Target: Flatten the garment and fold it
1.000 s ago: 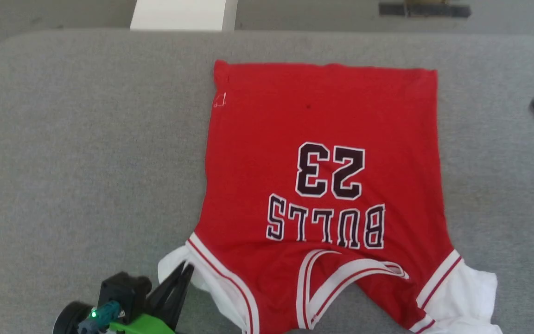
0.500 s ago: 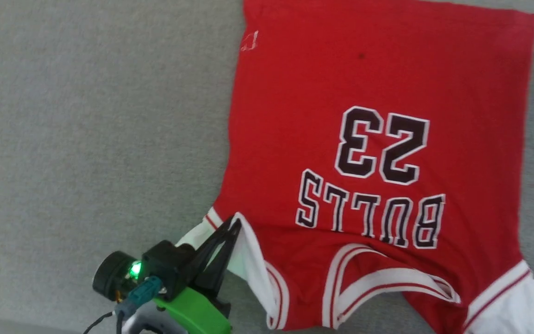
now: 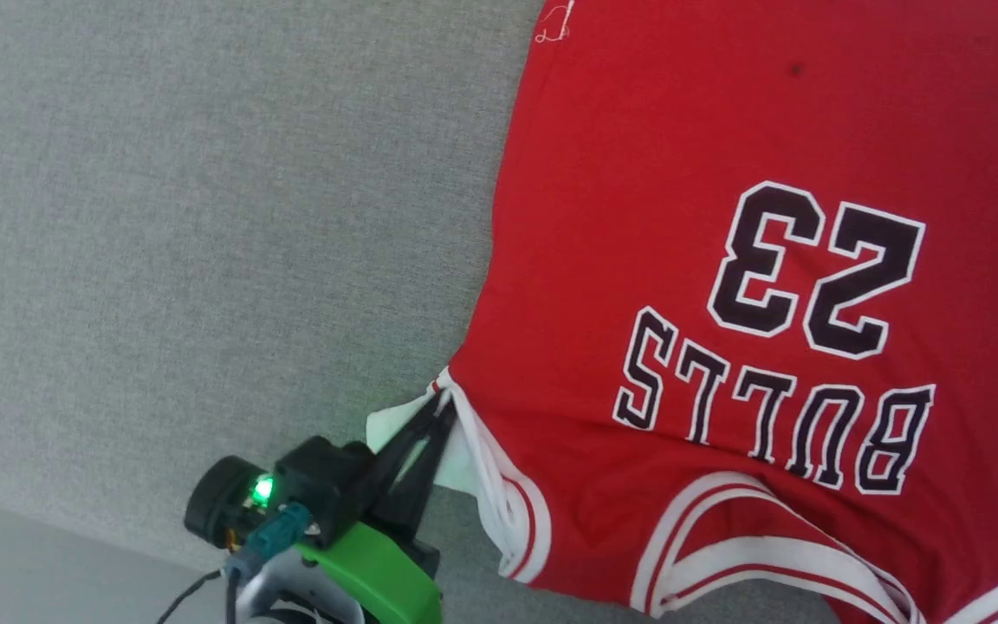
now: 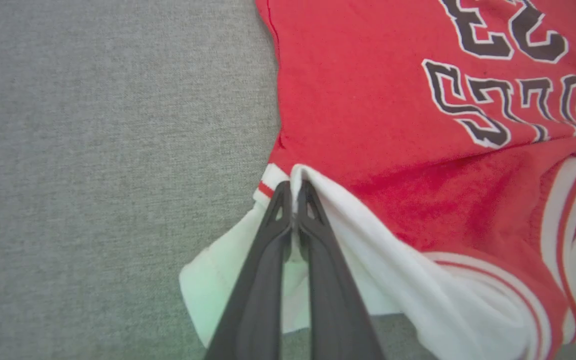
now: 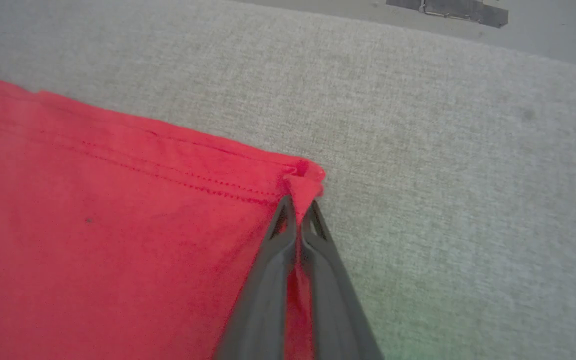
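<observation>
1. Shirt (image 3: 638, 217) lies face up on the grey cushion (image 3: 204, 217), covering the head view from 12 round to 5 o'clock. Its print (image 3: 863, 260) reads upside down, so the collar (image 3: 750, 550) end is nearest the robot and the hem is farthest from it.
2. Long axis: it runs roughly from 1 o'clock at the hem to 5 o'clock at the collar, slightly tipped rather than square to the robot.
3. Left gripper (image 3: 444, 406) sits at the shirt's 7 o'clock edge. In the left wrist view its fingers are pressed together, pinching cloth where the striped trim (image 4: 268, 182) meets the white sleeve (image 4: 218, 280). From the tips the red body spreads toward 1 to 3 o'clock, and the sleeve is bunched under the fingers at 7 o'clock.
4. Right gripper (image 5: 299, 204) is also pressed together, pinching a red hem corner (image 5: 308, 175). The cloth runs off toward 9 o'clock from the jaws, with bare cushion at 3 o'clock. I cannot tell for certain which hem corner this is.
5. Judgement: the two grips sit at opposite ends of the long axis, sleeve end near and hem end far. The coming move likely depends on drawing them apart along that line. The left arm is nearer the crumpled sleeve, which looks like the part most in need of flattening.
</observation>
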Robot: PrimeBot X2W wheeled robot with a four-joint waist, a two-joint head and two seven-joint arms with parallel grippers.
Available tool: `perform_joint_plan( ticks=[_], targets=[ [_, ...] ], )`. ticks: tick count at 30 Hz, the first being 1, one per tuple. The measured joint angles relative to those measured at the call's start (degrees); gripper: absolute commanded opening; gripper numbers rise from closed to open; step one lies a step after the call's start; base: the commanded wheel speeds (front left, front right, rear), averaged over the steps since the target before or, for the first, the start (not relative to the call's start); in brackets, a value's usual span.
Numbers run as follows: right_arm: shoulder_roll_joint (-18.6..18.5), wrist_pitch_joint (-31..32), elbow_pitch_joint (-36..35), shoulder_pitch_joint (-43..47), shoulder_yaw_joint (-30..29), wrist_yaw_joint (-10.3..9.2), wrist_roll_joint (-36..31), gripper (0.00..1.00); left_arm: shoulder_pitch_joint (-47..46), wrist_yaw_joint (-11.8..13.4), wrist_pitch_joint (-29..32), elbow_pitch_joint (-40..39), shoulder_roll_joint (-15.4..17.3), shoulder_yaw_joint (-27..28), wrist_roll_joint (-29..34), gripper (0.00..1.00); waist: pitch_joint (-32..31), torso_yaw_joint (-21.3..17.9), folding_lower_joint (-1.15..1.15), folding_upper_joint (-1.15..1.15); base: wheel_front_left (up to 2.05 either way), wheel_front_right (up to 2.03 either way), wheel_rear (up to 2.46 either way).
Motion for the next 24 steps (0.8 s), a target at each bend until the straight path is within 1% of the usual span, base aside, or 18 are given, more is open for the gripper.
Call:
perform_joint_plan(
  ticks=[4,7,11,13,15,17,21,23,24],
  targets=[
    [-0.3,-3.5,-0.8,1.4,-0.8,0.00,1.6,0.00,0.1,0.8,-0.8,0.0,0.4,1.4,-0.1,0.00,-1.2,-1.1,0.00,0.00,0.00,0.00,0.00],
    [-0.9,-5.9,-2.1,4.0,-2.5,0.00,2.9,0.00,0.4,0.8,-1.0,0.0,0.7,1.8,-0.6,0.00,-2.8,-2.0,0.00,0.00,0.00,0.00,0.00],
    [-1.8,-8.1,-6.1,12.8,-7.2,0.00,5.3,0.00,1.5,0.8,-1.5,0.6,1.1,2.6,-1.7,0.00,-6.5,-3.6,-0.01,0.00,0.00,0.00,0.00],
    [-1.0,-8.7,-8.4,18.1,-10.0,0.00,6.2,0.00,2.4,0.9,-1.5,1.3,1.6,3.0,-2.6,0.00,-8.5,-4.5,-0.01,0.00,0.00,0.00,0.00],
    [0.9,-9.3,-11.6,24.8,-13.5,0.00,6.7,0.00,3.7,1.0,-1.9,1.8,1.9,3.5,-3.8,0.00,-10.7,-5.6,-0.01,0.00,0.00,0.00,0.00],
    [3.7,-9.8,-14.3,31.0,-16.6,0.00,6.9,0.00,4.9,1.3,-2.2,2.3,2.1,3.7,-4.2,0.00,-12.7,-6.7,-0.01,0.00,0.00,0.00,0.00],
    [11.4,-11.7,-19.8,44.0,-22.2,0.00,8.0,0.00,6.8,1.8,-3.1,3.7,2.1,4.3,-5.0,0.00,-16.2,-9.2,-0.01,0.00,0.00,0.00,0.00],
    [15.5,-13.3,-21.5,50.0,-24.0,0.00,8.6,0.00,7.6,2.0,-3.5,4.3,1.9,4.5,-6.1,0.00,-17.6,-10.8,-0.01,0.00,0.00,0.00,0.00],
    [16.7,-13.8,-21.9,51.7,-24.3,0.00,8.7,0.00,7.8,2.0,-3.6,4.4,1.9,4.5,-6.4,0.00,-18.0,-11.3,-0.01,0.00,0.00,0.00,0.00]
  ],
)
